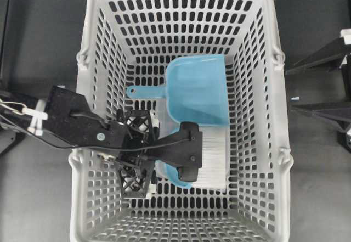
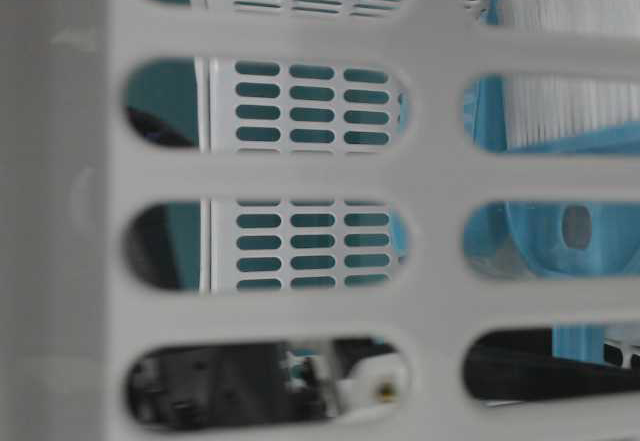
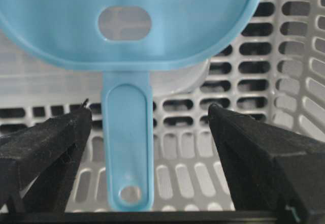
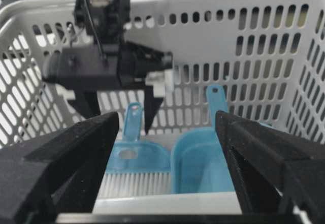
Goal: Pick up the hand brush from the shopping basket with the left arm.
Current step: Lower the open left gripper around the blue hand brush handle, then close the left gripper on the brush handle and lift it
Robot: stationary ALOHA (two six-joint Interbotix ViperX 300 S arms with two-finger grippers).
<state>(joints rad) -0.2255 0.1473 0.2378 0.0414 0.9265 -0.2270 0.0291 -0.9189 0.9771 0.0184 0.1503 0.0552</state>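
1. The hand brush (image 1: 211,157) lies flat on the floor of the shopping basket (image 1: 90,39), bristles toward the right wall in the overhead view and its thin handle pointing toward the left arm (image 1: 71,122), so the handle is the part offered for a grasp
2. The blue dustpan (image 1: 198,88) lies just beyond the brush, its scoop touching or overlapping the bristle band; it is not the target, and the arm reaches in below it rather than over it
3. The left tool (image 3: 150,127) has its jaws spread wide and holds nothing; in the left wrist view the brush handle runs straight down the gap between the two fingers (image 3: 48,142), clear of both
4. That centring looks deliberate: closing from here should pinch the narrow handle squarely; whether the fingers are low enough yet cannot be told
5. The right tool (image 4: 167,148) is parked outside the basket, jaws wide and empty, simply facing in
6. Judged from this, the grasp is set up but not yet made
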